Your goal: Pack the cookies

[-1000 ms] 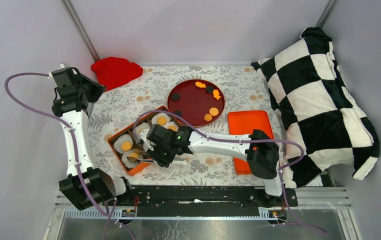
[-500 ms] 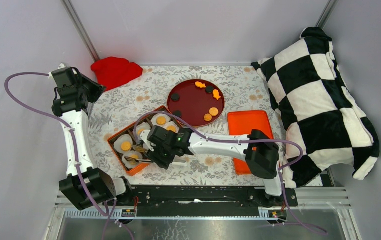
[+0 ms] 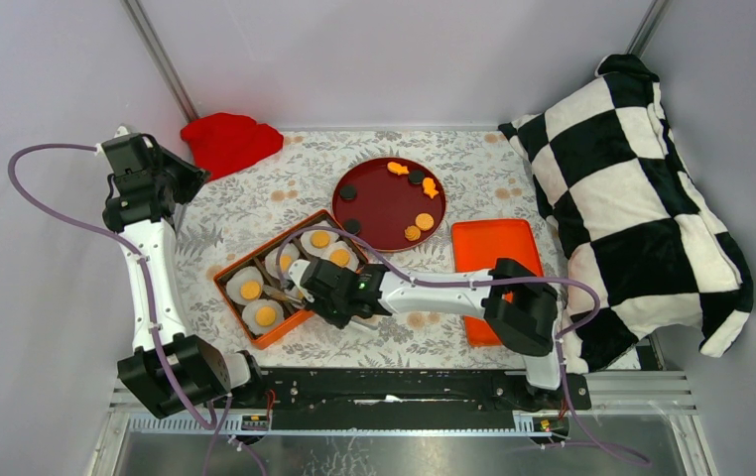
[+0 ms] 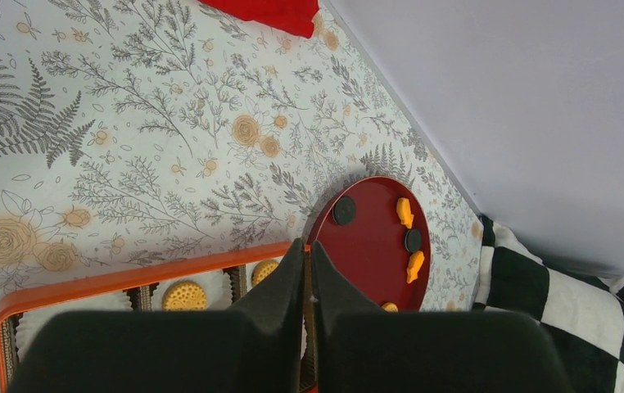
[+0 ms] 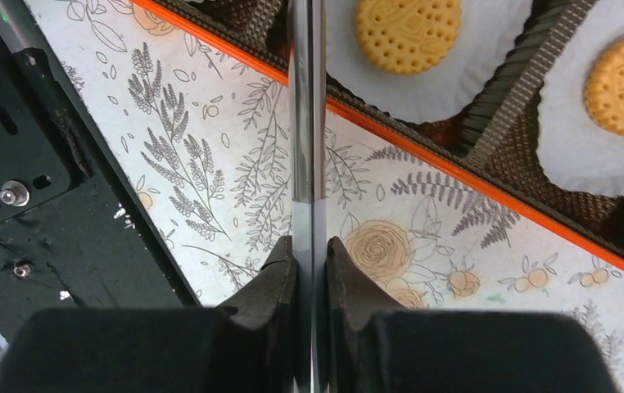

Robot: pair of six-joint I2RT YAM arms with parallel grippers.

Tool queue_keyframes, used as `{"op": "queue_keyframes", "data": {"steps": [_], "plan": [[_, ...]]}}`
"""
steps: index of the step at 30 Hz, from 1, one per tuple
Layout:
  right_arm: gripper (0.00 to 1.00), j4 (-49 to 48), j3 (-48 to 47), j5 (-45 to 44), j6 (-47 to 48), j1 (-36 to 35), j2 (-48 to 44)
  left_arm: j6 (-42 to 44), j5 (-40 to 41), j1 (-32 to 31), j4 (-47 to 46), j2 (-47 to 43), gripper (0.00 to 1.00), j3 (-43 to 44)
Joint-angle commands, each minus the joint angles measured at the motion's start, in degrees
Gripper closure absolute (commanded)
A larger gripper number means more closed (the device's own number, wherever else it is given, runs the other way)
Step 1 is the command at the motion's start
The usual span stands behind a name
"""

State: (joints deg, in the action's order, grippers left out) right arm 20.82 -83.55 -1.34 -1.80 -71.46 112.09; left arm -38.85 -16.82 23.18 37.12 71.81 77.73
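Over the 5 o'clock edge of the orange box (image 4: 128, 280), the right pincer (image 5: 310, 246) is seen clamped on a pair of metal tongs (image 5: 309, 123), whose two blades are pressed flat together and run up out of the wrist view. Their tips are shown over the box in the top view, and nothing is seen carried.

Six cookies (image 5: 407, 23) are counted in the box, each lying in its own white liner (image 5: 472, 74). The sixth compartment, partly hidden under the wrist from above, is seen in the wrist view. Two more round cookies (image 3: 424, 221) lie on the red plate (image 3: 384, 208) at 1 o'clock from the box, among dark discs and fish-shaped pieces.

The step in hand is judged to be the one after the last placing. For the next move the tongs would have to be lifted clear of the box without a cookie being nudged.

From its base at 5 o'clock the right arm is folded at the elbow beside the orange lid (image 3: 493, 253), and the forearm is laid low across the near desk toward 9 o'clock. The left arm is raised along the desk's 9 o'clock edge, its wrist bent at 10 o'clock. The left pincer (image 4: 309, 246) is drawn together on nothing, aimed toward the plate and held well apart from the box.
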Motion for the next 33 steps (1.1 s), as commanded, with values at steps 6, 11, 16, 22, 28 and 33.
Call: {"op": "queue_keyframes", "data": {"steps": [6,11,16,22,28,33], "plan": [[1.00,3.2,-0.4,-25.8,-0.8,0.6,-15.7,1.0,0.9,-0.5,-1.0,-1.6,0.93,0.3],[1.00,9.6,-1.6,-34.8,-5.0,12.5,-16.6,1.1,1.9,-2.0,-1.7,-2.1,0.94,-0.1],[1.00,8.2,-1.4,-27.6,-9.7,34.7,-15.0,1.1,3.1,-6.5,-3.0,-1.2,0.95,-0.2],[1.00,10.9,-15.8,-20.9,-7.9,49.4,-0.1,1.2,4.4,-11.7,-3.3,1.4,1.00,0.8],[1.00,16.1,-32.1,-12.9,-8.7,55.4,18.4,1.8,6.4,-14.3,-3.3,1.8,1.00,0.8],[1.00,19.6,-42.9,-11.1,-9.0,58.4,29.1,2.5,8.3,-19.4,-3.3,2.6,1.00,0.2]]}}
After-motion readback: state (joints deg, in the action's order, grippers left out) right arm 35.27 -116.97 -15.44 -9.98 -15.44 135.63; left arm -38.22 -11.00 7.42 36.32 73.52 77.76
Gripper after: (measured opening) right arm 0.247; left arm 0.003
